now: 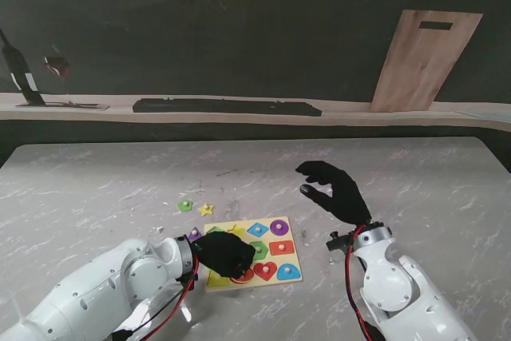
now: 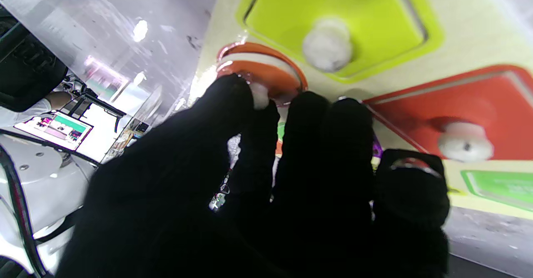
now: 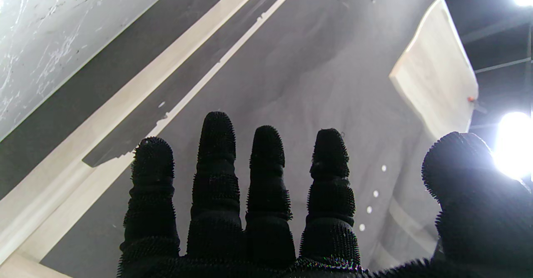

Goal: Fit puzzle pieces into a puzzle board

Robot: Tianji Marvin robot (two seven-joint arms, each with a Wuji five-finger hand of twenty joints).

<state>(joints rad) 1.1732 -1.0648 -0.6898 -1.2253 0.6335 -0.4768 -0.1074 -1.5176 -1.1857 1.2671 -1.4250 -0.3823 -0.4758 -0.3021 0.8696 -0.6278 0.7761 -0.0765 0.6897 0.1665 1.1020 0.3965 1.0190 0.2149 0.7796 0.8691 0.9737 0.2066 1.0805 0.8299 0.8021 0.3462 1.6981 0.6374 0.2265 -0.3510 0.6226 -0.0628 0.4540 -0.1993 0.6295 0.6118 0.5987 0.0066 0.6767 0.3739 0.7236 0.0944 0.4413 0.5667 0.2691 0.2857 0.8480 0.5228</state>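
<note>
Left hand (image 2: 258, 178) fingertips pinch orange round piece's (image 2: 266, 71) white knob over puzzle board (image 1: 275, 265); right hand (image 1: 335, 191) open, raised, holding nothing.

Quick count from the stand camera: one puzzle board (image 1: 294, 260) at lower middle of the frame, with several pieces I can see sitting in it; the rest is under a glove, can't tell. Two loose pieces on the table just up-left of it, a green one (image 1: 185, 206) and a yellow star (image 1: 207, 210). One purple piece (image 1: 194, 234) at the board's left edge.
</note>
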